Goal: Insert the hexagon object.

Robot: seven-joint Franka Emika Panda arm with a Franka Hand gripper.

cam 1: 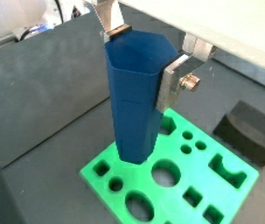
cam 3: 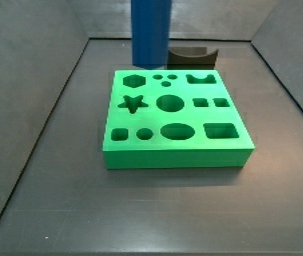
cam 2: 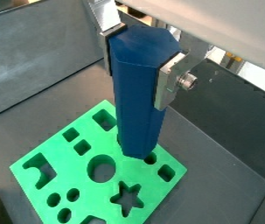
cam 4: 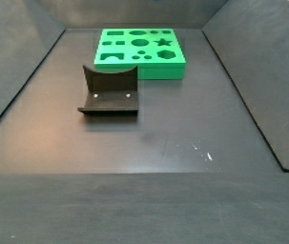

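Note:
My gripper (cam 1: 144, 57) is shut on the top of the hexagon object (cam 1: 135, 105), a tall plain blue bar with faceted sides, and holds it upright. Both wrist views show this; in the second one the gripper (cam 2: 141, 57) grips the bar (cam 2: 137, 105) the same way. The bar's lower end hangs well above the green block with shaped holes (cam 1: 100, 166), near one edge (cam 2: 41, 162). It does not touch. In a side view the bar (cam 3: 151, 30) stands over the block's far left part (cam 3: 174, 155), near the hexagonal hole (cam 3: 136, 80). The gripper itself is cut off there.
The dark fixture (cam 4: 109, 91) stands on the dark floor a little in front of the green block (cam 4: 140, 65). It also shows behind the block in a side view (cam 3: 194, 55) and in a wrist view (cam 1: 257, 127). Grey walls enclose the floor.

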